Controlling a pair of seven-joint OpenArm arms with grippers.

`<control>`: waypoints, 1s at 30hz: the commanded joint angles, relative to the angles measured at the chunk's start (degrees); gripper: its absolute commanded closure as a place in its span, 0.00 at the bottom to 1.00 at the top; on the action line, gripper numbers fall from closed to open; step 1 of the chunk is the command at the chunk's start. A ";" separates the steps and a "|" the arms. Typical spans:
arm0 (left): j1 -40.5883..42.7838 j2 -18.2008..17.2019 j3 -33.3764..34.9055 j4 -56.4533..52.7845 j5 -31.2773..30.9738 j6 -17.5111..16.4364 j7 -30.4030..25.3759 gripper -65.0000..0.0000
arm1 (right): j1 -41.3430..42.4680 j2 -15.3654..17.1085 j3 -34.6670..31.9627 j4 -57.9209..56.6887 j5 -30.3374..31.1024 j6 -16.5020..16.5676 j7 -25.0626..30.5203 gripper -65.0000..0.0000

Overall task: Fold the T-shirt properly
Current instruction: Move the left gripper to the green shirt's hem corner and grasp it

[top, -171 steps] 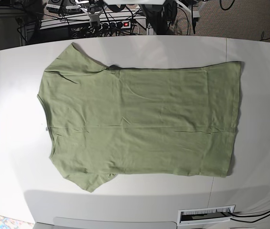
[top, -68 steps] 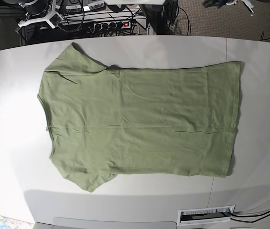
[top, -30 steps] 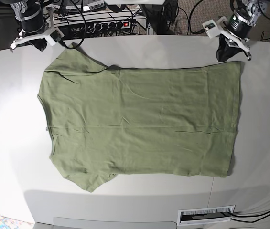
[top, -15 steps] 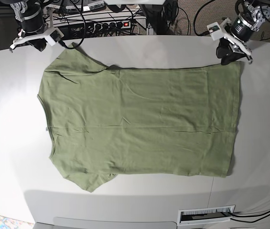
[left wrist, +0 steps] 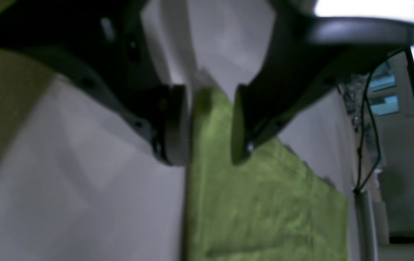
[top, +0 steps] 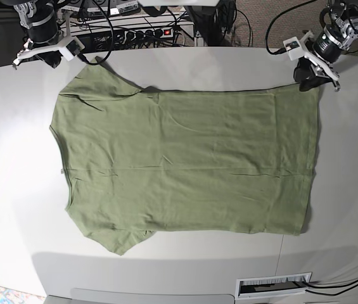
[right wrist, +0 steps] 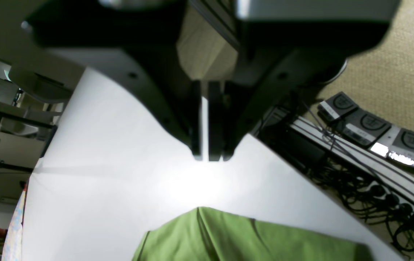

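The T-shirt (top: 185, 161) lies flat across the middle of the tabletop (top: 14, 209), neck toward the base view's left edge and hem toward its right, both short sleeves spread out, one toward the far edge and one toward the near edge. The cloth is smooth apart from a few faint creases.

My left gripper (top: 310, 75) hangs at the far hem corner of the shirt, near the tabletop's far right corner. In my left wrist view my fingers (left wrist: 172, 127) stand apart, one on each side of the green corner, and I cannot tell whether either one touches the cloth. My left gripper is released, holding nothing.

My right gripper (top: 51, 58) sits at the far left corner of the tabletop, just beyond the far sleeve and not touching it. Its fingers (right wrist: 214, 119) are drawn nearly together with only a thin slit between them, and nothing is caught there.

Bare tabletop runs wide along the near edge and at both ends. Behind the far edge lie cables and a power strip (top: 156, 31).
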 commanded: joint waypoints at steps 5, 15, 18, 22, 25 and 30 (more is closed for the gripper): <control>-0.52 -0.81 -0.37 -0.48 -1.18 -1.57 0.28 0.67 | -0.46 0.48 0.39 2.71 -1.16 -0.72 -0.33 0.94; 0.81 -1.81 2.49 -0.44 -1.27 -4.22 -0.33 0.67 | -0.46 0.48 0.39 3.21 -3.23 -0.76 -0.63 0.94; 0.55 -2.60 5.49 -0.44 0.35 -4.11 0.11 0.67 | -0.46 0.46 0.39 3.21 -3.23 -0.74 -0.79 0.94; -1.79 -2.84 9.27 -0.70 0.37 -3.98 3.21 0.67 | -0.48 0.48 0.39 3.21 -3.23 -0.76 -0.94 0.94; -5.66 -2.91 12.52 -2.32 0.33 -4.20 5.16 0.67 | -0.48 0.46 0.39 3.21 -3.23 -0.76 -1.75 0.94; -9.66 -2.89 16.61 -4.94 0.52 -4.17 6.93 0.67 | -0.48 0.46 0.39 3.21 -3.23 -0.76 -3.02 0.94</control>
